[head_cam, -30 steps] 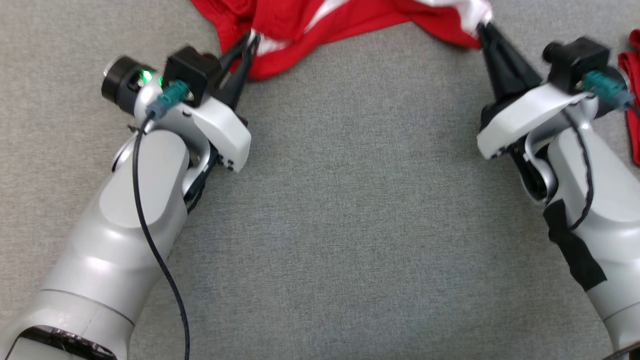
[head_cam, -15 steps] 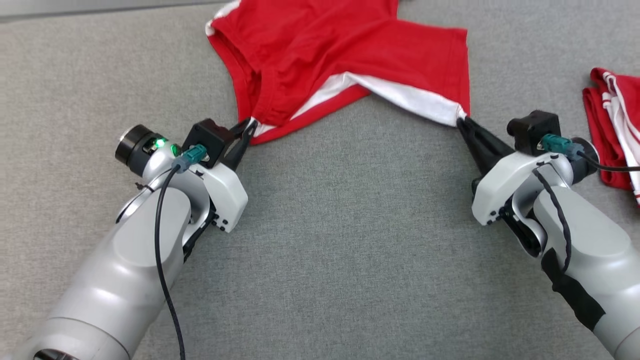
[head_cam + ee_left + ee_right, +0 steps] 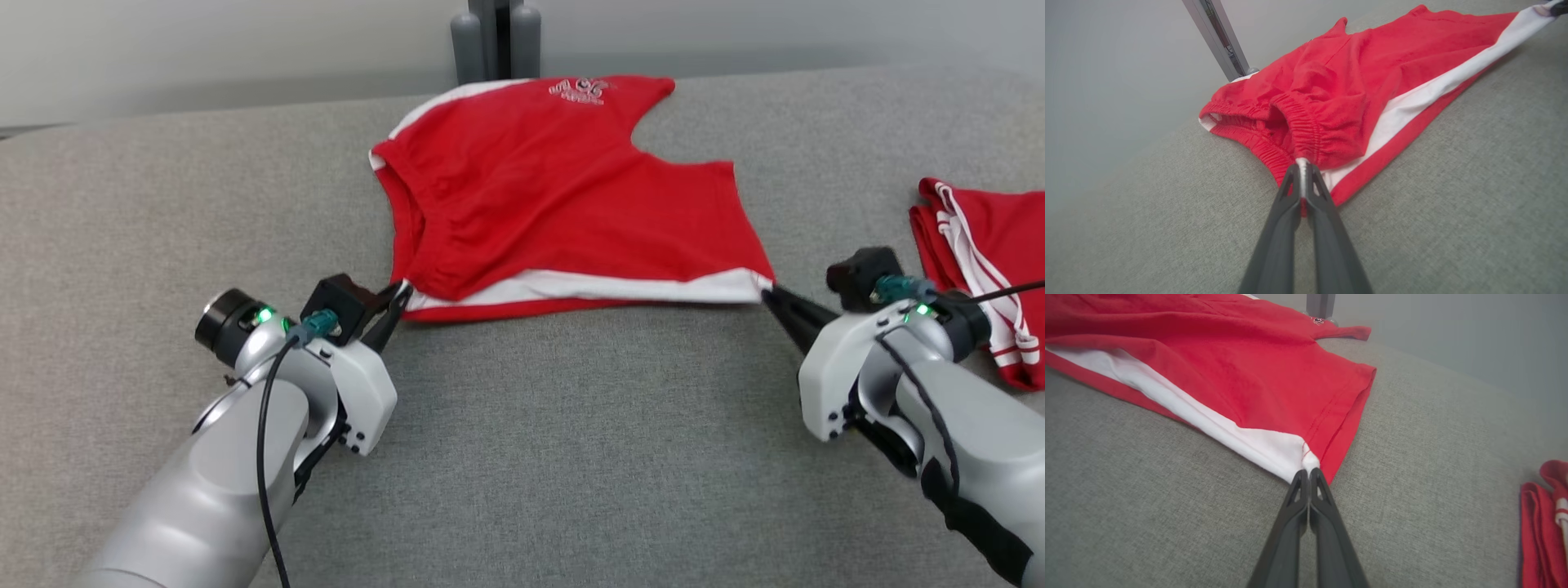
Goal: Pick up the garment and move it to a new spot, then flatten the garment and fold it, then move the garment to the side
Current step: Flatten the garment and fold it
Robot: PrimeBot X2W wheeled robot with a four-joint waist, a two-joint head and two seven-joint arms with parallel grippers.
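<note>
Head view shows the garment, red shorts with a white side stripe, spread on the far middle of the grey bench. Its near edge is now drawn into a straight, taut line, where half a second ago it sagged in a V between the arms. The camera has also tipped up, but the straightening is real. I judge the flattening nearly done, with the fold next.

The cloth looks thin and soft. The elastic waistband is bunched at the left, a leg hem lies at the right, and shallow wrinkles remain near the waist.

The left fingers are pressed together on the waistband corner. The right fingers are clamped on the stripe's hem corner.

Well apart at the far right lies a folded red garment. A grey post stands beyond the far edge.
</note>
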